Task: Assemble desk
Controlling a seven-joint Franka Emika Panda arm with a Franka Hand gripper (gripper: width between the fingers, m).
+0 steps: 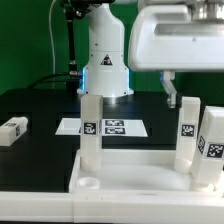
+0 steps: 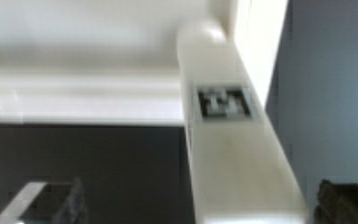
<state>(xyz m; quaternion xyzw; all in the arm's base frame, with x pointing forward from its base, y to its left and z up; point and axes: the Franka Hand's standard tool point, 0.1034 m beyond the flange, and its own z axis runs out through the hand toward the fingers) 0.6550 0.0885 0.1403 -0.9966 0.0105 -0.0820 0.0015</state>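
The desk's white tabletop [image 1: 130,168] lies at the front with three legs standing upright in it: one at the exterior view's left [image 1: 90,130], and two at its right [image 1: 187,128] [image 1: 212,145]. A fourth leg [image 1: 12,130] lies loose on the black table at the far left. My gripper [image 1: 172,92] hangs open just above the right-hand legs. In the wrist view a tagged leg [image 2: 226,110] runs between the two dark fingertips [image 2: 43,202], apart from both. My gripper [image 2: 194,208] holds nothing there. Beside that leg the tabletop [image 2: 69,90] shows.
The marker board [image 1: 112,127] lies flat behind the tabletop, in front of the robot's base [image 1: 105,60]. The table surface is black.
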